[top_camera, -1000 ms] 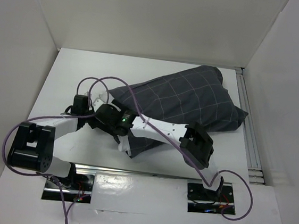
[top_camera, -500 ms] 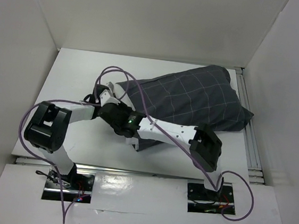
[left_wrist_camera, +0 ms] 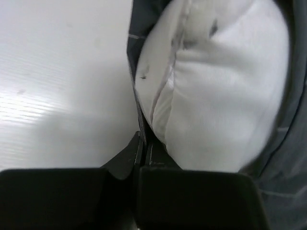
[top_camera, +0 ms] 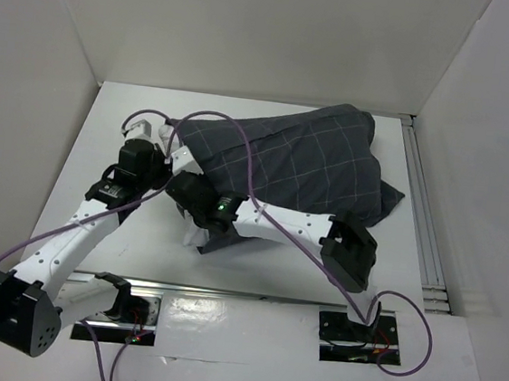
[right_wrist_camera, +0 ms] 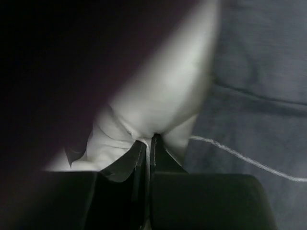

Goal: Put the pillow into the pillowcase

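The dark grey checked pillowcase lies across the middle and back right of the white table. It covers most of the white pillow, of which only a small bit shows at the near left end. In the left wrist view the puffy pillow bulges out of the pillowcase's mouth, and my left gripper is shut on the pillowcase's dark edge. My left gripper sits at the sack's left end. My right gripper is shut on a pinch of the pillow, with the pillowcase beside it.
White walls close the table in at the left, back and right. A metal rail runs along the right edge. Purple cables loop over the arms and the cloth. The arm bases stand on a shiny strip at the near edge.
Both grippers have shut. The left arm has stretched out, its elbow swinging to the near left. The pillowcase's left end has been drawn further left and back over the pillow.
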{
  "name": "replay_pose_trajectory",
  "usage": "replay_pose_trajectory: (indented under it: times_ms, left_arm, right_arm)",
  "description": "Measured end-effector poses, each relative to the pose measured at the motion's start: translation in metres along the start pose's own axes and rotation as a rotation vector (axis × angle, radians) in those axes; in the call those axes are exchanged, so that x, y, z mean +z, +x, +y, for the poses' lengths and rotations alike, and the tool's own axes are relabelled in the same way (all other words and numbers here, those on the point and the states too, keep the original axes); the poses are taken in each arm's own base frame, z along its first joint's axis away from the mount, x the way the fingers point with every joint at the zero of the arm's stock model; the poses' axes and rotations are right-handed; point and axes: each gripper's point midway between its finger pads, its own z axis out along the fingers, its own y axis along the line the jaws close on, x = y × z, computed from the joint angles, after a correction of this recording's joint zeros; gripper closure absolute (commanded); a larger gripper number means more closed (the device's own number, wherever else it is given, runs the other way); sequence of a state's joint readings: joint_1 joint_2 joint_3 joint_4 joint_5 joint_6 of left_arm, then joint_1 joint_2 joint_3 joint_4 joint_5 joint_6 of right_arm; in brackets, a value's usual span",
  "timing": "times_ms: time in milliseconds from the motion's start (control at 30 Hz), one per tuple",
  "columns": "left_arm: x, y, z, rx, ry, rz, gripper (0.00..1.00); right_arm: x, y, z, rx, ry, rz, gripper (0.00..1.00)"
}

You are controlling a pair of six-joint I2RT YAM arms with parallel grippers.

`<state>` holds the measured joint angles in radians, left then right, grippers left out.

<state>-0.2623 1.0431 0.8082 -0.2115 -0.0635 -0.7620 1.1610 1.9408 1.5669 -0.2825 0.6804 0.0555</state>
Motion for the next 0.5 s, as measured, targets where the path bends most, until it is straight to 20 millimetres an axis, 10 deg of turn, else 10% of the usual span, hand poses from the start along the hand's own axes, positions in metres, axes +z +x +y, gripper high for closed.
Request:
replay_pose_trajectory:
  times_ms: [200,367,500]
  left_arm:
    - [-0.012,-0.002,0.029,-0.035,-0.157,-0.050,1.00]
    - [-0.078,0.019,-0.009,-0.004,0.049,0.000,1.00]
    - [-0.096,0.030,-0.011,-0.014,0.078,0.044,1.00]
  right_arm:
    - [0.018,0.002,0.014,0.299,0.061,0.079,1.00]
    - [0.084,0.035,-0.089,0.662,0.344,0.192,1.00]
    - [0.094,0.049,-0.137,0.798,0.476,0.265,1.00]
